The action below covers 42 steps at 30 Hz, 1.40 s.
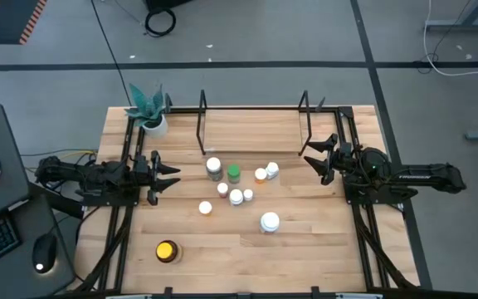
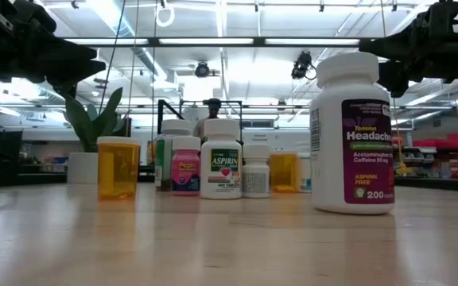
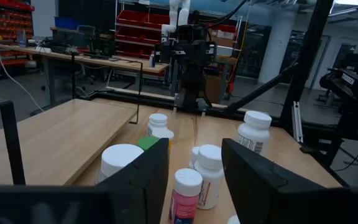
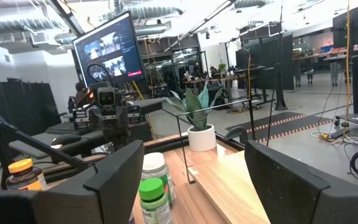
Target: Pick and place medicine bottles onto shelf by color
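From overhead, the left tool point(image 1: 168, 176) sits at centre-left of the frame, its fingers apart and empty, pointing toward the medicine bottles point(image 1: 236, 187) clustered mid-frame on the wooden worktop point(image 1: 305, 249). The right tool point(image 1: 314, 159), at centre-right, is likewise spread and holds nothing, near the cluster's right edge. The shelf point(image 1: 251, 124) stands bare above the cluster, and an amber bottle with a yellow lid point(image 1: 167, 251) lies apart at lower left. A potted plant point(image 1: 151, 112) occupies the upper left corner of the worktop.

At table height, a large white headache bottle point(image 2: 353, 135) fills the right of the frame, with an aspirin bottle point(image 2: 221, 159) and a pink bottle point(image 2: 185, 166) at centre; both arms hang dark along the top edge.

Through the left wrist camera, a pink-labelled bottle and white-capped ones stand just beyond the parted fingers point(image 3: 145, 180).

Through the right wrist camera, a green-capped bottle point(image 4: 154, 199) shows between the open fingers point(image 4: 114, 174), with the shelf's pale base beyond.
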{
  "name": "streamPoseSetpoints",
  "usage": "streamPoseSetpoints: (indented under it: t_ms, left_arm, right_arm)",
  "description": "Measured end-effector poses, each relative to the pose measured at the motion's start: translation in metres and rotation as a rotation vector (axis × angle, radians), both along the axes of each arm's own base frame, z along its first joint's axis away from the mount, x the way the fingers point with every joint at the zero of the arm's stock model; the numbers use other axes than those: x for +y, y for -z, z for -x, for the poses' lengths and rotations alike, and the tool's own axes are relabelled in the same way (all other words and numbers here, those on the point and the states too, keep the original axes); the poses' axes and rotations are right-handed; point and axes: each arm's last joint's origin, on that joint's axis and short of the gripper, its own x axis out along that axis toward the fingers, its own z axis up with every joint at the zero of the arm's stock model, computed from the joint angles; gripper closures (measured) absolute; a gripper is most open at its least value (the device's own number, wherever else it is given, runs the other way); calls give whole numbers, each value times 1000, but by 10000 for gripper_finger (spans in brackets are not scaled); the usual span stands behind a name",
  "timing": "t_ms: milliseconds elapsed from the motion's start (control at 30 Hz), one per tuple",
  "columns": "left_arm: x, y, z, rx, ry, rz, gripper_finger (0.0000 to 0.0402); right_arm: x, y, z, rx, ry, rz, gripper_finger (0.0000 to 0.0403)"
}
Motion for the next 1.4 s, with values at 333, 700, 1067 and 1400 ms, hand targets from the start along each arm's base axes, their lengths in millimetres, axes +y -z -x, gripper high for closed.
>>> streamPoseSetpoints:
  t_ms: [333, 700, 1067, 1400]
  left_arm:
    - [0, -1, 0, -6, 0, 4, 245]
    - [1, -19, 3, -203, 4, 67, 246]
    - [1, -30, -1, -138, -12, 53, 270]
    - [-1, -24, -14, 0, -2, -54, 269]
  right_arm:
    - [0, 0, 0, 0, 0, 0, 114]
    - [0, 0, 0, 0, 0, 0, 114]
    - [0, 0, 0, 1, 1, 0, 114]
    - [0, 0, 0, 0, 0, 0, 114]
